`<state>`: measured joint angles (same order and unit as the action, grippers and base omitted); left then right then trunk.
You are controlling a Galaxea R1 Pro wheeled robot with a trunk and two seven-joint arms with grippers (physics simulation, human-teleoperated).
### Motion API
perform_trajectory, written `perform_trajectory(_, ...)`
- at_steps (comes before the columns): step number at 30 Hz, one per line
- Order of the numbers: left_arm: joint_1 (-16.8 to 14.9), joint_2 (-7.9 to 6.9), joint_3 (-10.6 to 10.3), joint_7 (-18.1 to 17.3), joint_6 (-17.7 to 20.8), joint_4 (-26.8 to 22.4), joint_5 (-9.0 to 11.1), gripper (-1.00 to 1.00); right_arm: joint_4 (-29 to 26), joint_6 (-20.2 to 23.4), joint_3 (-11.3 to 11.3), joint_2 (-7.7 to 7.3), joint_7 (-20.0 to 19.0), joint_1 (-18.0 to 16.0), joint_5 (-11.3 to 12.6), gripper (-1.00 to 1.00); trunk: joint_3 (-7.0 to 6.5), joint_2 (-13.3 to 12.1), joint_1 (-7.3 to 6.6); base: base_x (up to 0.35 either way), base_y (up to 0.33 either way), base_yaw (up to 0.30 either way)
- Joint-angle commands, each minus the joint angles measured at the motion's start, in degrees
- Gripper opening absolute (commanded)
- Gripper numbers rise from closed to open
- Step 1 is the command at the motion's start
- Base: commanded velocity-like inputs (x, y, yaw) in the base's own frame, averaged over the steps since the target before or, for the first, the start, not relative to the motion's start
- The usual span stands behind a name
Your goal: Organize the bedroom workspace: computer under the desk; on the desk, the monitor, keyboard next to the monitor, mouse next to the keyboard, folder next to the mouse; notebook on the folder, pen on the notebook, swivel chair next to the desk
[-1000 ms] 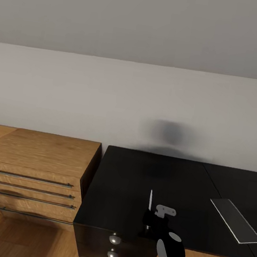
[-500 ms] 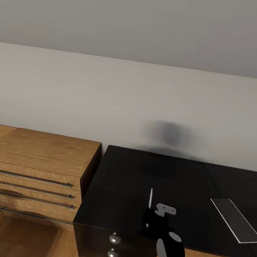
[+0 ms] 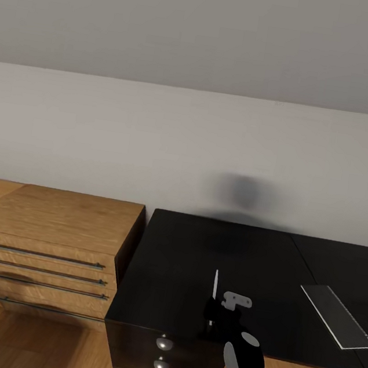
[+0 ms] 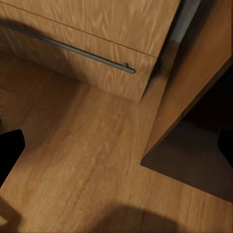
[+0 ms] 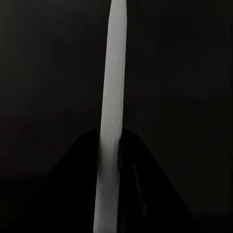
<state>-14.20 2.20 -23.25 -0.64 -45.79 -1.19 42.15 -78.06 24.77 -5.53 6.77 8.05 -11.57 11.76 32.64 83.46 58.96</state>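
At the left stands the dresser (image 3: 49, 229), light wood with bar handles, its side a narrow gap away from the surface (image 3: 197, 256). The left wrist view looks down on a dresser drawer front (image 4: 92, 29), the plank floor (image 4: 82, 165) and a dark recess beside it. Only dark slivers at that picture's edges hint at the left fingers, so whether they are open or closed cannot be told.

Further right, the right gripper (image 3: 213, 312) hangs low over the front part of the black surface, above the drawer unit with silver knobs (image 3: 164, 343). Its fingers are closed on the pen (image 3: 215, 288), which sticks straight out ahead of them, its long axis pointing away from the robot toward the wall.

At the far right a flat pale-edged rectangle (image 3: 338, 316) lies on the surface, well apart from the pen. It may be the notebook, though the reflection makes this uncertain. If so, the pen's target lies to the right of the fingers, and the right arm is the nearer.

The right wrist view shows the pen (image 5: 111, 116) close up, clamped between dark fingers (image 5: 73, 179) against the black surface. The head view alone shows the rectangle.
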Motion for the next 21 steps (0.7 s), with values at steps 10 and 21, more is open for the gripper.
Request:
perform_trajectory(10,0.0,0.0,-0.5,-0.1,-0.2,0.0,0.6,1.0,-0.1,0.2,-0.1,-0.03,0.6,0.0,0.6,-1.0,-0.67,-1.6,-0.89,0.0,0.0,0.0)
perform_trajectory(21,0.0,-0.02,-0.5,-0.1,-0.2,0.0,0.6,1.0,0.0,0.2,-0.1,-0.08,0.5,0.0,0.6,-1.0,-0.67,-1.6,-0.89,0.0,0.0,0.0)
